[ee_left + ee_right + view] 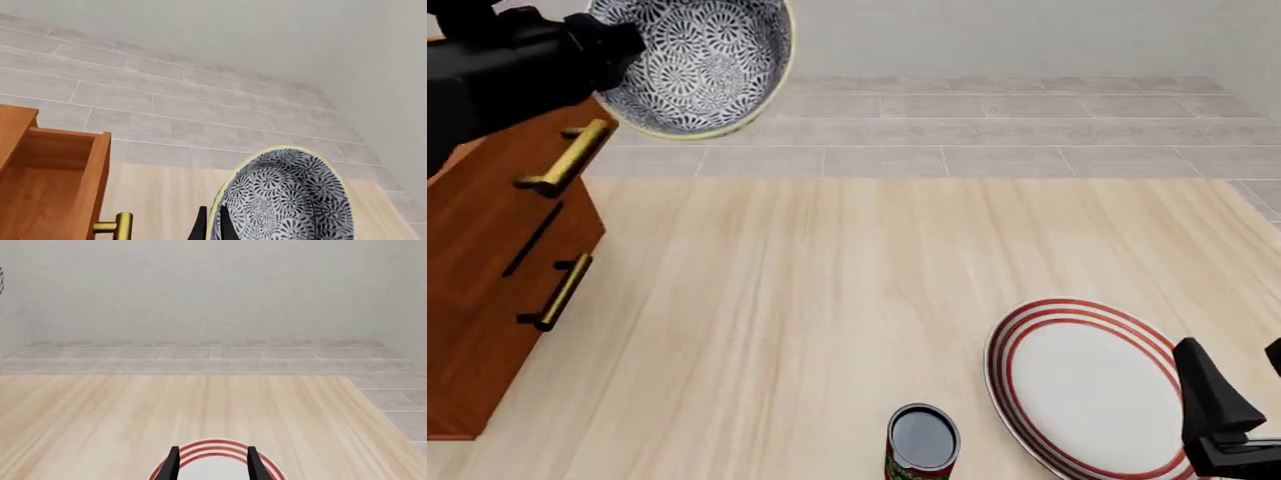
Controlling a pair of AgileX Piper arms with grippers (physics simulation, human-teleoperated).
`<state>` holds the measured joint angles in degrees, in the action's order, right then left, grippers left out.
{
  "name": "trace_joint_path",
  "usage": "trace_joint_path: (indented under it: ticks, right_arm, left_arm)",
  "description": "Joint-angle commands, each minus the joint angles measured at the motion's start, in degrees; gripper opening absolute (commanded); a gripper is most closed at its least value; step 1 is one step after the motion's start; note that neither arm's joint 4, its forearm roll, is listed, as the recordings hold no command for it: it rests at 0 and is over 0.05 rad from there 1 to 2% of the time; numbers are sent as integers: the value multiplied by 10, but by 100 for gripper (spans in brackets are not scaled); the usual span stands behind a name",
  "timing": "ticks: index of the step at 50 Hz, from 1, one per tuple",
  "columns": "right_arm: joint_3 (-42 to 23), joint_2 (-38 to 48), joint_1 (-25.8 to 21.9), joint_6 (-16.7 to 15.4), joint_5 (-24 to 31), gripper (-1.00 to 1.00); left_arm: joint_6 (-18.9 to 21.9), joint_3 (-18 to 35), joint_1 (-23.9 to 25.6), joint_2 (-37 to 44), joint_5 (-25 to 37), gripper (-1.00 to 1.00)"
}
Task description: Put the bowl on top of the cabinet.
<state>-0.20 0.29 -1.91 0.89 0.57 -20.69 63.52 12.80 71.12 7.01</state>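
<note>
The left gripper (627, 45) is clamping the rim of the bowl (701, 60) and holding it up high beside the cabinet (507, 270), probably so it clears the top edge. The right gripper (211, 462) is just hanging spread apart over the plate (1088, 385), out of the way.

The left gripper (212, 225) is raised high, fingers pinched tight — the right gripper (210, 462) sits low, fingers parted.
</note>
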Motion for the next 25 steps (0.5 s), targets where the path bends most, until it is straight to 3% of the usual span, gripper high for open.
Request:
trace_joint_path:
  ticks: [1, 9, 14, 25]
  right_arm:
    - [0, -1, -2, -1, 1, 100]
    - [0, -1, -1, -1, 1, 100]
    - [1, -1, -5, -4, 1, 100]
    - [1, 0, -6, -8, 0, 100]
  left_arm:
    - [-1, 6, -40, -16, 6, -100]
    - [-22, 10, -71, -21, 8, -100]
    - [13, 11, -110, -41, 14, -100]
    - [5, 10, -157, -60, 19, -100]
